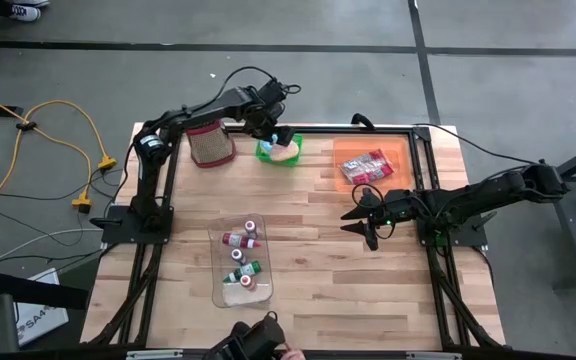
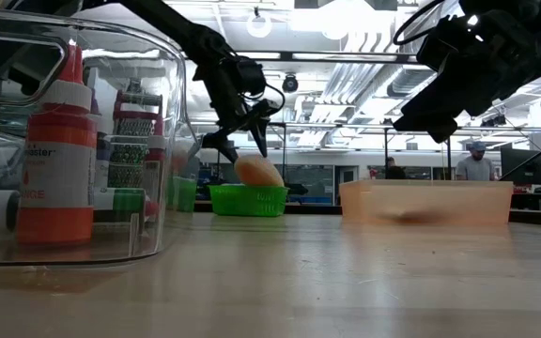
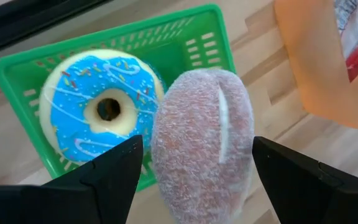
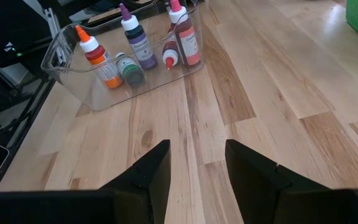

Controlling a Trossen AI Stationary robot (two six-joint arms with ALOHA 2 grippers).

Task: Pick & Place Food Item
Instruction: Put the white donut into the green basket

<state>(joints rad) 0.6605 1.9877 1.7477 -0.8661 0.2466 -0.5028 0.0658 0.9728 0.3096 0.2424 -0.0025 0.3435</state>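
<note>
A green basket (image 3: 204,37) stands at the table's far edge (image 1: 280,155). In it lies a blue-iced donut (image 3: 98,106). Beside the donut a sugared bread roll (image 3: 201,143) lies tilted, overhanging the basket's near rim. My left gripper (image 3: 194,168) hangs open just above the roll (image 2: 256,171), pointing steeply down, one finger on either side of it and touching nothing. My right gripper (image 1: 366,215) waits open over the table's right half, with nothing between its fingers (image 4: 194,168).
An orange tray (image 1: 348,150) holding a red-and-white packet (image 1: 368,165) stands right of the basket. A clear bin (image 1: 218,290) with several small bottles lies at the near middle. A red-rimmed mesh holder (image 1: 211,145) stands left of the basket.
</note>
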